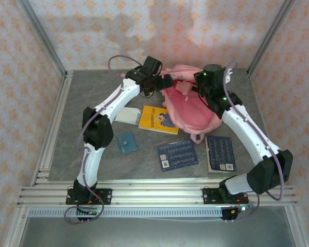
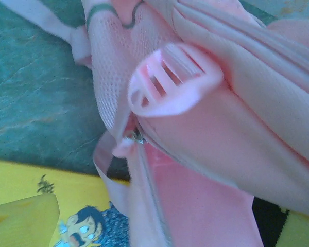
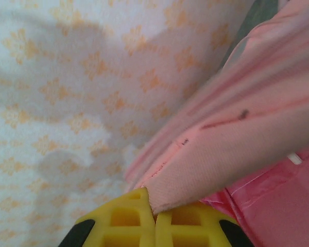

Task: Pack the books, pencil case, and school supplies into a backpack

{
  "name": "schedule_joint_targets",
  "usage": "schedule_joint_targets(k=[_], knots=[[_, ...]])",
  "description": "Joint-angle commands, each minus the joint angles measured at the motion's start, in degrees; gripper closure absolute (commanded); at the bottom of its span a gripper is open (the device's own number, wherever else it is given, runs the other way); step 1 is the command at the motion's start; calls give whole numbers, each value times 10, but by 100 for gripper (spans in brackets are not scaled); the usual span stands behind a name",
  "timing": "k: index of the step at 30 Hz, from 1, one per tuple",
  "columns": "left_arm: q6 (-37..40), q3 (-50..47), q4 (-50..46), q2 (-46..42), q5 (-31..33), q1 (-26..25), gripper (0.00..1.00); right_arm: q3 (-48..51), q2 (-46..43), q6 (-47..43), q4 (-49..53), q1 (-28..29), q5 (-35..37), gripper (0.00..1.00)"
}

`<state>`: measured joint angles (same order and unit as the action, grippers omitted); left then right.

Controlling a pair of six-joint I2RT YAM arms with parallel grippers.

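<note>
The pink backpack (image 1: 190,105) lies toward the back of the grey table (image 1: 92,164), with both arms reaching in over it. The right gripper (image 3: 155,218) has its yellow fingers pressed together on a strip of the backpack's pink fabric, which runs up and away from the tips to the main body of the bag. The left gripper (image 1: 160,83) sits at the bag's left edge with its jaws spread wide. In the left wrist view one yellow finger shows in each bottom corner, and the fabric between them is not gripped.

That view also shows a pink plastic buckle (image 2: 170,77) lying on the bag. Below it is a metal zip slider (image 2: 138,137) with a narrow dark gap beside it. Whatever the bag holds cannot be made out.

All three books are outside the backpack, flat on the table:
- The yellow book (image 1: 158,119) lies just beside the bag's lower left edge, right under the left gripper.
- One navy book (image 1: 177,154) is in front of the bag.
- The other navy book (image 1: 220,153) is to its right, just left of the right arm.

The teal snap case (image 1: 127,142) lies apart from these, to the left. A pale flat item (image 1: 126,115) is half hidden by the left arm beside the yellow book — I cannot tell what it is.
</note>
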<state>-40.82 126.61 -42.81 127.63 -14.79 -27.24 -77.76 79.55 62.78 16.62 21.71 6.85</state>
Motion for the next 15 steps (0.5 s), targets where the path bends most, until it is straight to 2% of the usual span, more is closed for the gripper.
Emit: schedule_joint_targets(k=[1, 4, 7, 10, 15], knots=[[-8, 87, -41, 43, 1, 6, 3, 24, -38, -15, 12, 8, 93, 100], [-16, 154, -70, 84, -20, 5, 3, 31, -28, -15, 11, 11, 80, 100], [6, 151, -90, 73, -12, 5, 3, 28, -6, -28, -3, 11, 54, 100], [63, 79, -85, 14, 53, 12, 0, 7, 30, -50, -6, 11, 9, 100], [204, -11, -99, -62, 213, 39, 0, -28, 81, -90, 41, 12, -21, 100]])
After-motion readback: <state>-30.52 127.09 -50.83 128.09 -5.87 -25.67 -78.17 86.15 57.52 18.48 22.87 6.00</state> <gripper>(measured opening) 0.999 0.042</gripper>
